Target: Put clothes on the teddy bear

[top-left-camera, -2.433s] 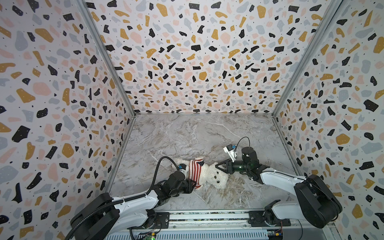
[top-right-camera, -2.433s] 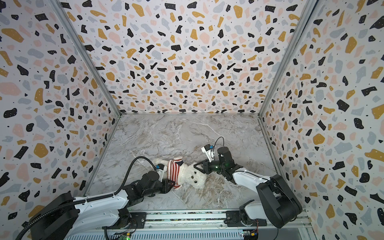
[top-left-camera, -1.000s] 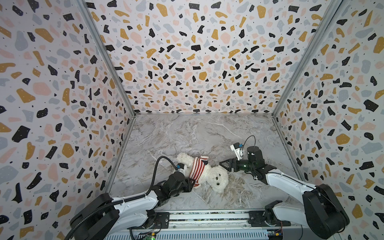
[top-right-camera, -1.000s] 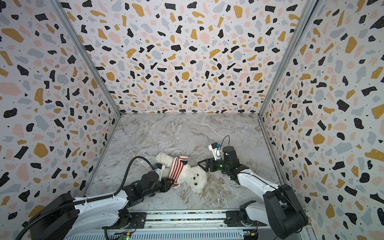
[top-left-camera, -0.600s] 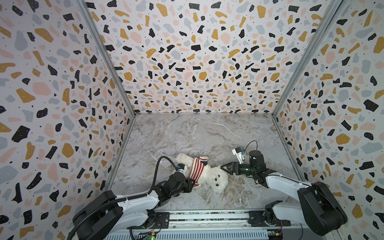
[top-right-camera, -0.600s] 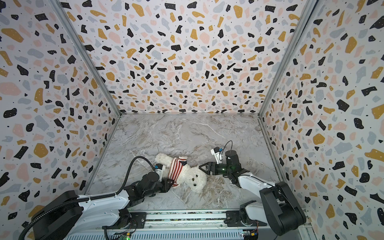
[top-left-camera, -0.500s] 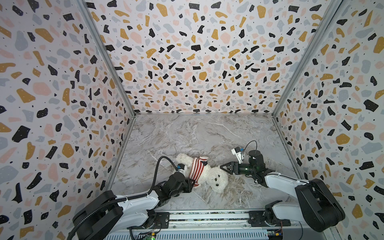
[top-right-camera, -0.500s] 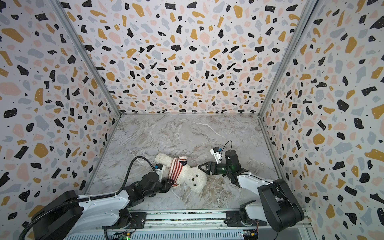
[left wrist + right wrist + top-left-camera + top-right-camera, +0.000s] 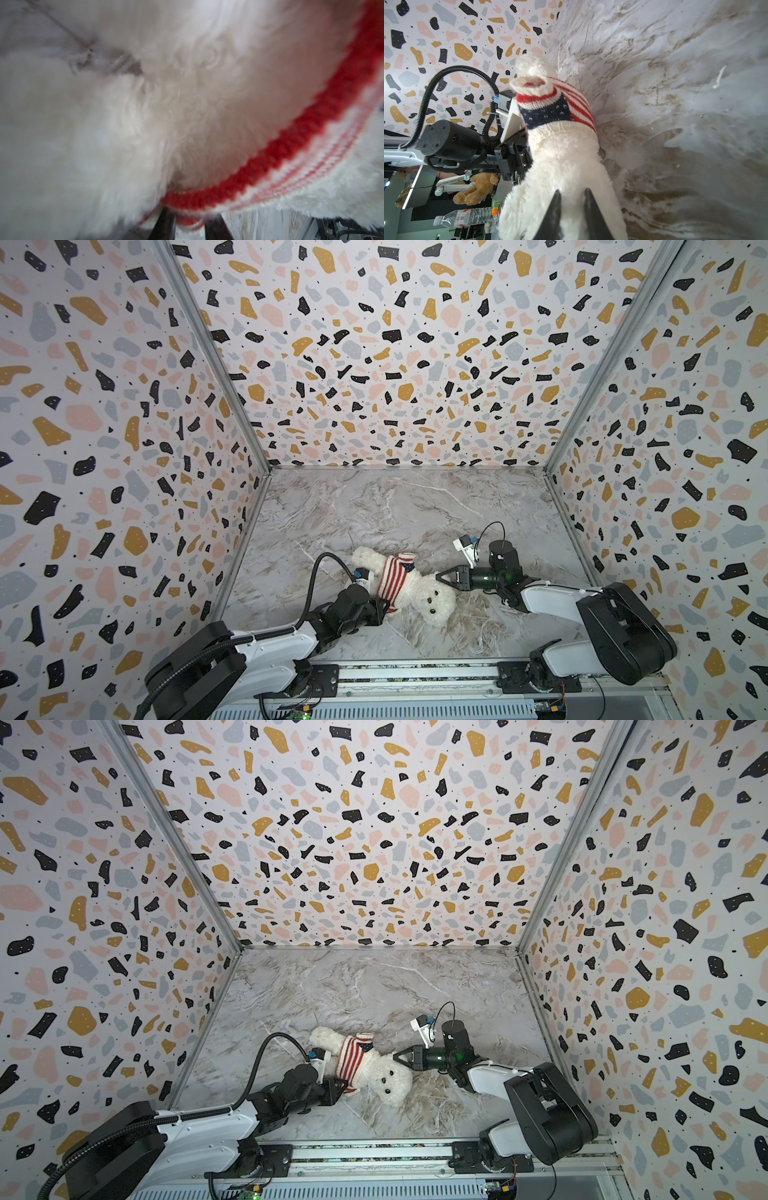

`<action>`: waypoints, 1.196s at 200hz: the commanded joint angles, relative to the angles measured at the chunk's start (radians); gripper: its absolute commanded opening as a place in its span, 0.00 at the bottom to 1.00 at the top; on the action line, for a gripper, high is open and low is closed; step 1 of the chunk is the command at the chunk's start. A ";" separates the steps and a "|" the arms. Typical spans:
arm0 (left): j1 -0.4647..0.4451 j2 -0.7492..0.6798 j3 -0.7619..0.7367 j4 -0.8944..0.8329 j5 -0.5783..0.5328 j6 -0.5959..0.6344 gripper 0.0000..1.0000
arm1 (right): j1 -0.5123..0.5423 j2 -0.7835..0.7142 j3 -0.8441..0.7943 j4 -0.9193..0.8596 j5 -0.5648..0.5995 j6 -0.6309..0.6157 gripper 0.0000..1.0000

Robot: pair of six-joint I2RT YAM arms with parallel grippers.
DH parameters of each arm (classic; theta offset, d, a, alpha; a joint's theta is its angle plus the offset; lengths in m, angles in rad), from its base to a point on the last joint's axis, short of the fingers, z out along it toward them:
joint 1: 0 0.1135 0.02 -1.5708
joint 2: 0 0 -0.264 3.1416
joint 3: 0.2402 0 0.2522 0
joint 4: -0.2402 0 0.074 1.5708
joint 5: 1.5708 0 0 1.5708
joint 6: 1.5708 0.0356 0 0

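The small, fluffy cream-white plush teddy bear (image 9: 432,600) lies on the grey marble-patterned surface (image 9: 374,510) near its front edge. Its head points toward the right arm and its legs toward the left wall. A red-and-white striped knitted sweater (image 9: 392,578) with a navy starred patch covers its torso.

The left hand (image 9: 384,608) is narrowed on the sweater's red hem (image 9: 270,149). In the left wrist view the knit sits between its fingers (image 9: 164,224). The right hand (image 9: 441,576) is nearly shut at the bear's head, and its fingers (image 9: 553,216) have white fur between them. It is probably an ear, though the close view is too tight to be sure.

The step looks like seating the sweater down the body. To do it well:
- The right hand should act only as an anchor while the left draws the hem toward the legs.
- The pull should run along the bear's length and stay low over the surface.
- It should be slow, because knit stretches before it slides and a pinch of fur can slip.
- One cuff (image 9: 529,84) gapes open and looks empty, so that arm may need threading before the hem goes further.
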 commanded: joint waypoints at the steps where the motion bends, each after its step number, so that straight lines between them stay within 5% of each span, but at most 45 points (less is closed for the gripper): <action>1: -0.002 -0.003 -0.016 -0.018 -0.012 0.007 0.25 | 0.007 -0.044 0.053 -0.019 0.006 -0.039 0.04; 29: -0.002 -0.035 -0.006 -0.038 -0.014 0.011 0.29 | 0.018 -0.097 0.103 -0.098 0.058 -0.162 0.00; 80: -0.002 -0.168 0.050 -0.196 -0.043 0.059 0.47 | 0.104 -0.151 0.313 -0.427 0.237 -0.614 0.00; 127: -0.002 -0.271 0.129 -0.342 -0.031 0.111 0.53 | 0.151 -0.272 0.249 -0.338 0.336 -0.929 0.00; 185: -0.001 -0.354 0.312 -0.586 0.002 0.243 0.51 | 0.157 -0.357 0.168 -0.272 0.351 -1.125 0.00; 239: -0.002 -0.364 0.485 -0.646 0.004 0.275 0.25 | 0.201 -0.393 0.133 -0.240 0.357 -1.187 0.00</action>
